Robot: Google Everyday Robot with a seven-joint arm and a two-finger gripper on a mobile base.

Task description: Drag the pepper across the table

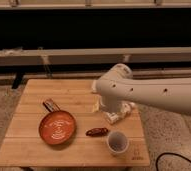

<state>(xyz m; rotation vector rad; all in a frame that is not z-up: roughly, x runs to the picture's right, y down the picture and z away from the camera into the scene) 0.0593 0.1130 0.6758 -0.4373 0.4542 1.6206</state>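
Note:
A small dark red pepper (97,132) lies on the wooden table (34,145), between an orange pan and a white cup. My gripper (115,117) hangs from the white arm (154,92) over the right part of the table, just behind and to the right of the pepper. It stands close to the pepper and holds nothing that I can see.
An orange pan (57,128) with a dark handle sits at the table's left middle. A white cup (118,142) stands near the front right edge. A black cable (176,159) lies on the floor at the right. A rail runs behind the table.

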